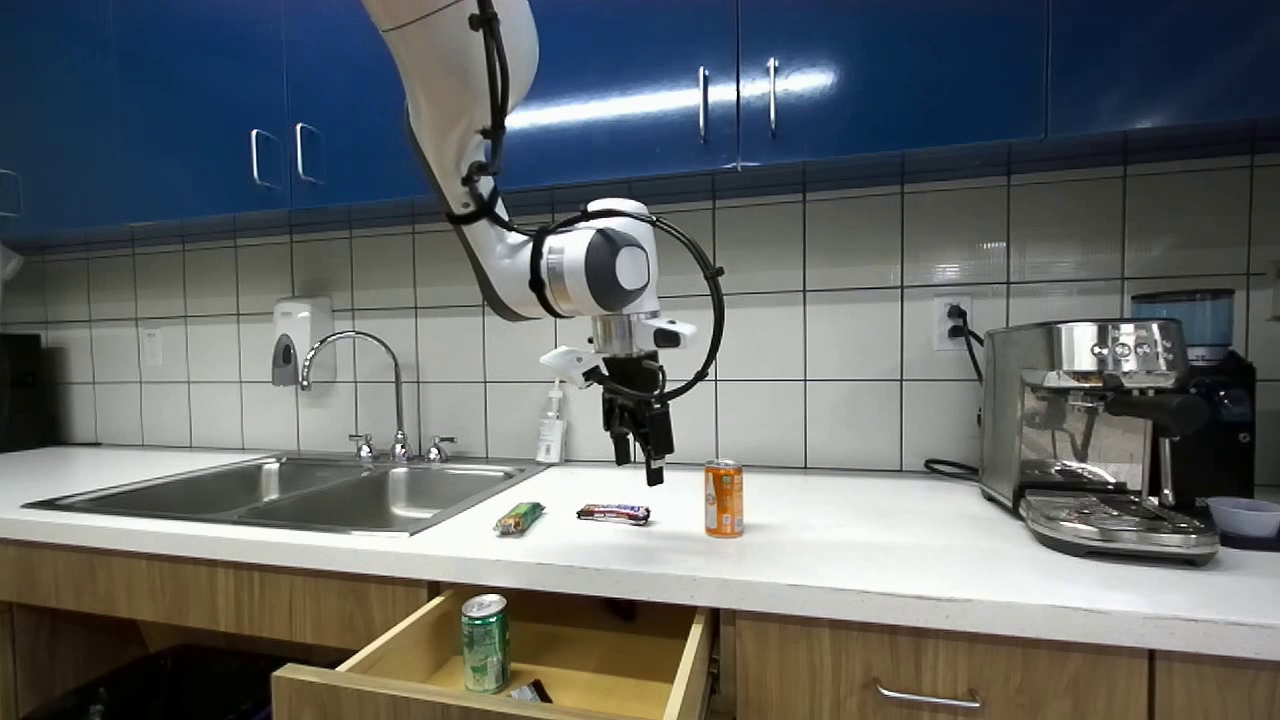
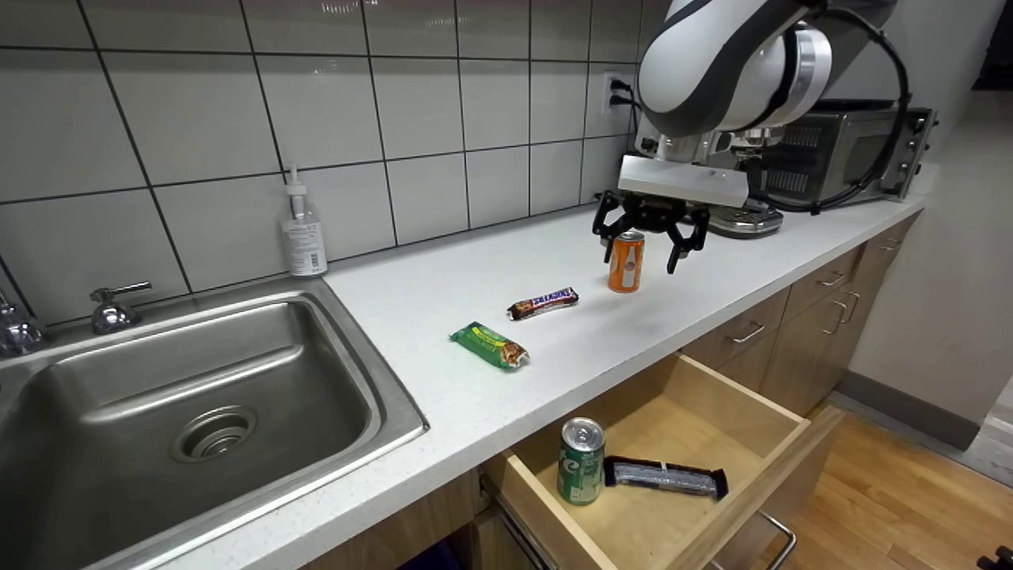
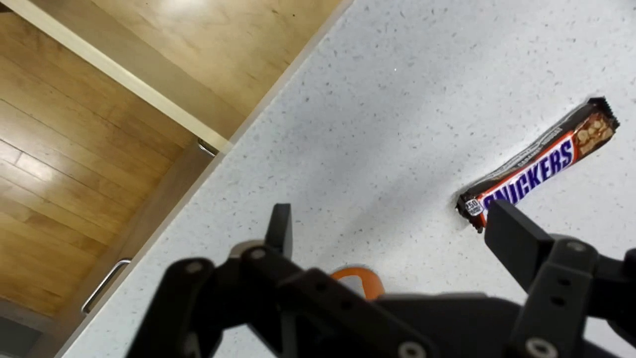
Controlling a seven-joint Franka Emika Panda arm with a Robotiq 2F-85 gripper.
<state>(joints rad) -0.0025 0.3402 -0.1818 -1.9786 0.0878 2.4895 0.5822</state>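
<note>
In an exterior view, the black two-fingered end effector point(image 1: 638, 468) is held near mid-frame, above and apart from the white surface point(image 1: 880, 540). Toward the lower left of it, the brown plastic-wrapped Snickers bar point(image 1: 614, 514) is laid flat, its long axis running across the frame; toward the lower right, the orange aluminium can point(image 1: 724, 498) is stood upright. Neither is touched.

In an exterior view, the fingers point(image 2: 675, 257) are seen spread wide, with nothing gripped. The Snickers bar is placed to their lower left, its axis rising slightly rightward. In the pulled-out pale-wood drawer point(image 2: 728, 400) at lower right, a long black-wrapped packet point(image 2: 667, 476) is shown whole beside the upright green metal can point(image 2: 581, 463).

In the wrist view, the bar is seen at right, slanting toward the upper right, its near end partly overlapped by a fingertip. Only a curved orange portion of the can is shown, at lower centre; the packet is not shown.
</note>
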